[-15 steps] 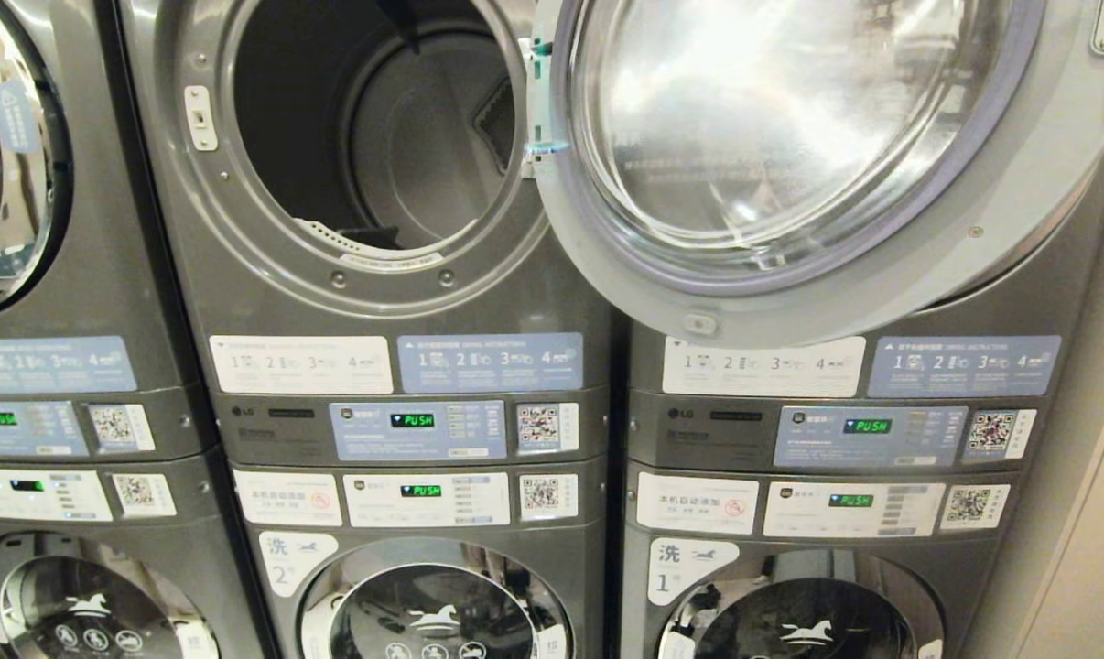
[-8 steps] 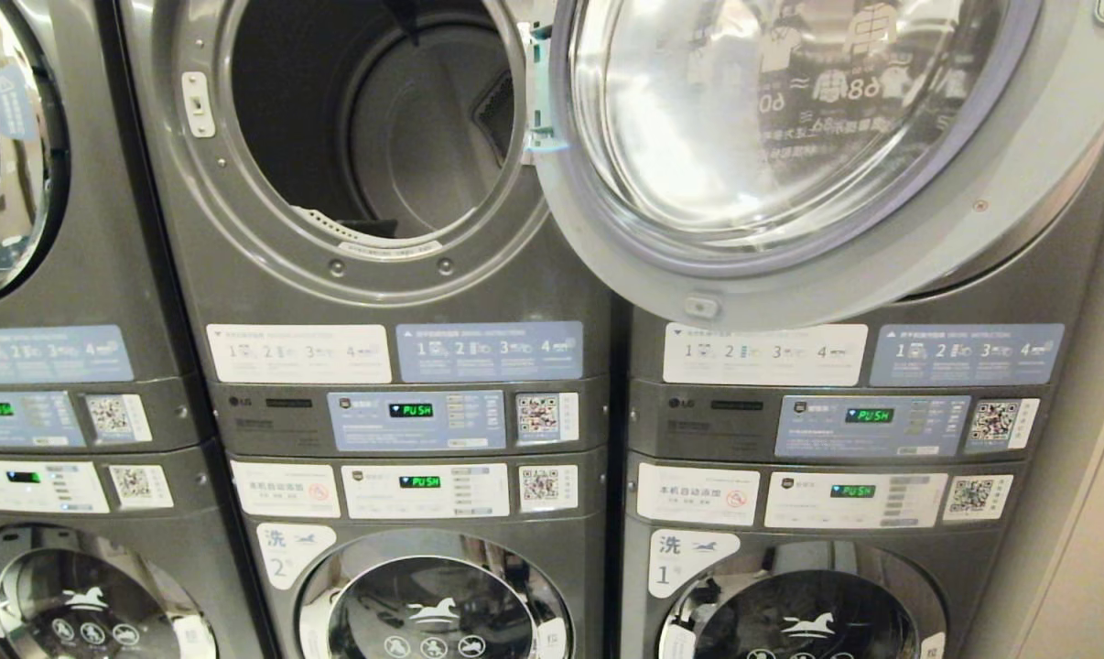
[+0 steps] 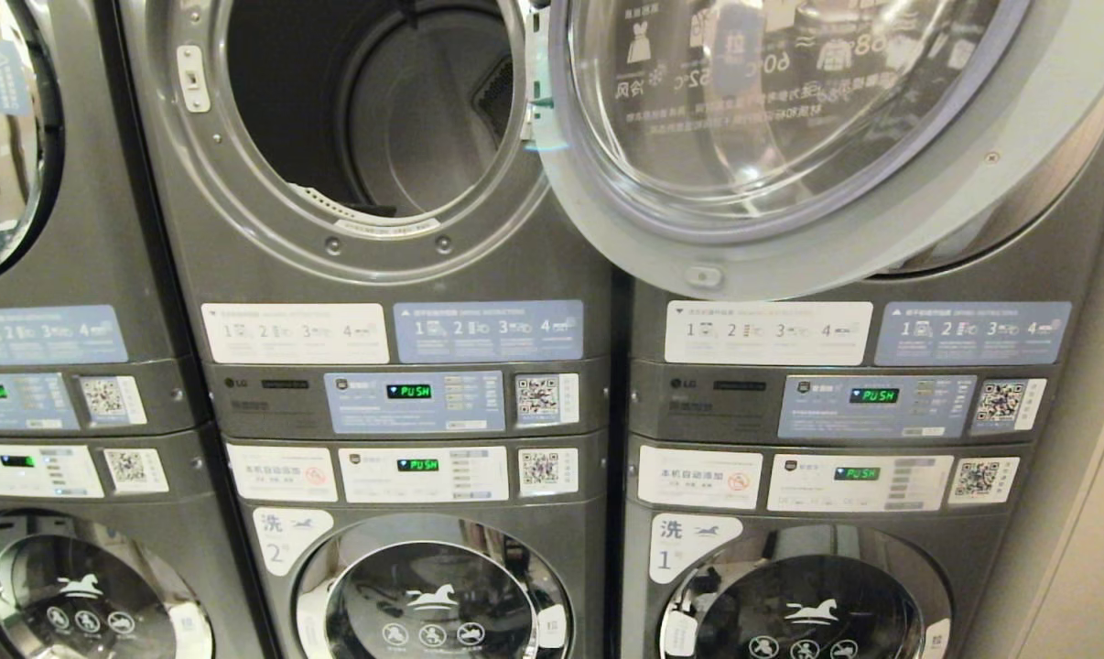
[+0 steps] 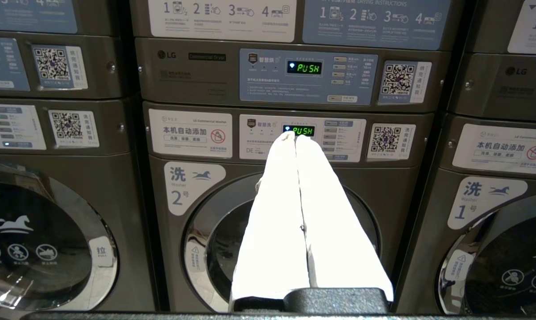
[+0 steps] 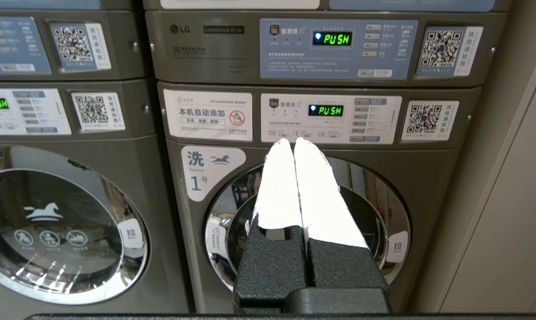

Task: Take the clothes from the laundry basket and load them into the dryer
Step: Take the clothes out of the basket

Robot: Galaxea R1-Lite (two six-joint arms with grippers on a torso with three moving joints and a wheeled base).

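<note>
1. Dryer (image 3: 369, 137) fills the upper middle of the head view, its round dark drum ringed by a smooth grey metal collar. Its door (image 3: 790, 146), a domed pane of clear glass in a pale plastic rim, hangs swung wide to the right, covering the upper front of the neighbouring stack. No clothes and no laundry basket show in any view, and neither arm appears here. The drum looks bare but for a pale perforated strip at its lower lip.

2. Left wrist view: the left gripper (image 4: 294, 134) has its two long white fingers pressed together, holding nothing, and points at the control panel (image 4: 301, 138) above washer number 2 (image 4: 281, 240), a chrome-rimmed glass porthole set in brushed grey steel.

3. Right wrist view: the right gripper (image 5: 293, 141) is likewise pressed together and empty, aimed at the front of washer number 1 (image 5: 308, 222), beside a plain beige wall (image 5: 508, 200).

4. The step in hand seems to be finding the basket. Doing it well would mean getting the basket into view low down, opening one pincer before reaching, and keeping clear of the open door, which juts into the right arm's side.
</note>
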